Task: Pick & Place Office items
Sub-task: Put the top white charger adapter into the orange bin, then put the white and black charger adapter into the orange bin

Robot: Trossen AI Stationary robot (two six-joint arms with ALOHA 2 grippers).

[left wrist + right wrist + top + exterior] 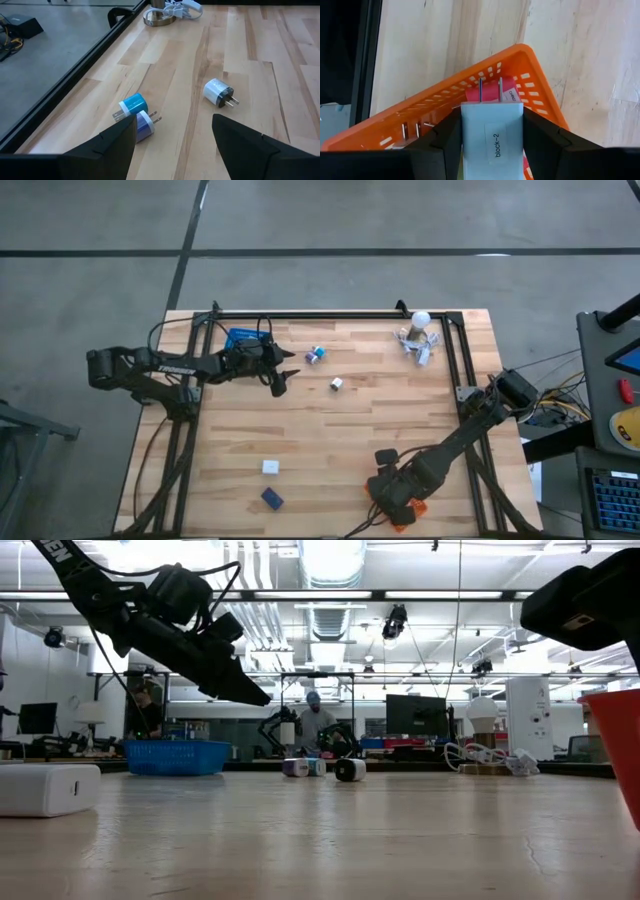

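My left gripper [287, 374] [173, 120] hovers open over the far left of the table, just short of a blue plug and a white-and-purple plug [136, 114] [316, 356] lying side by side. A white plug with a black face [218, 93] [337, 384] rests on the wood farther on. A white block [270, 467] [45, 788] and a dark blue block [272, 499] lie near the near edge. My right gripper [395, 500] [492, 117] is over the orange basket [540, 100], shut on a white pronged block. My right gripper pinches the white block labelled "block-2" [492, 132] between its two fingers, one on each long side. The fingers [445, 137] come from above, pointing down. The block is lifted clear, its two metal prongs [490, 91] pointing down into the orange basket, above a red item [472, 92].
A blue mesh basket [245, 338] [178, 755] sits behind my left gripper at the far left. A small lamp with a white bulb and a bundled white cord stands at the far right corner. Black frame rails [330, 315] border the table. Bare wood lies in the middle.
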